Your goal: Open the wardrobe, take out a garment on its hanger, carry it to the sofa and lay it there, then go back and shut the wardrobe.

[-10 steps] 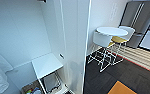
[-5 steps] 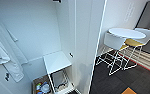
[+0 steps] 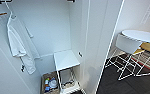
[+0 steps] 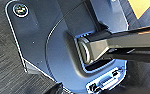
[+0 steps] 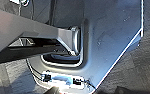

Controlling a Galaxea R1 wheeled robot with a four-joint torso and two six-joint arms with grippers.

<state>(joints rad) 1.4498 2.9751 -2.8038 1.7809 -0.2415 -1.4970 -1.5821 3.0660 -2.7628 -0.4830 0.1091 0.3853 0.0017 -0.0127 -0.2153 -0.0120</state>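
Observation:
The wardrobe [image 3: 53,30] stands open straight ahead in the head view, its white inside bare across the back wall. Its right door [image 3: 101,37] is swung out toward me, edge on. A white shirt [image 3: 17,40] hangs at the left of the wardrobe on a white hanger [image 3: 10,12] from the rail above. Both wrist views look down on the robot's own dark plate and bar above grey carpet [image 4: 3,67].
Inside the wardrobe a small white shelf [image 3: 66,60] stands low, with a basket [image 3: 49,83] of small items on the floor beside it. To the right are a round white table [image 3: 141,36] and wire-legged chairs [image 3: 127,45] on dark floor [image 3: 131,85].
The whole head picture has shifted: the wardrobe's inside now sits further right with more of it in view, and the table and chairs have slid toward the right edge. The camera moved; nothing in the scene did.

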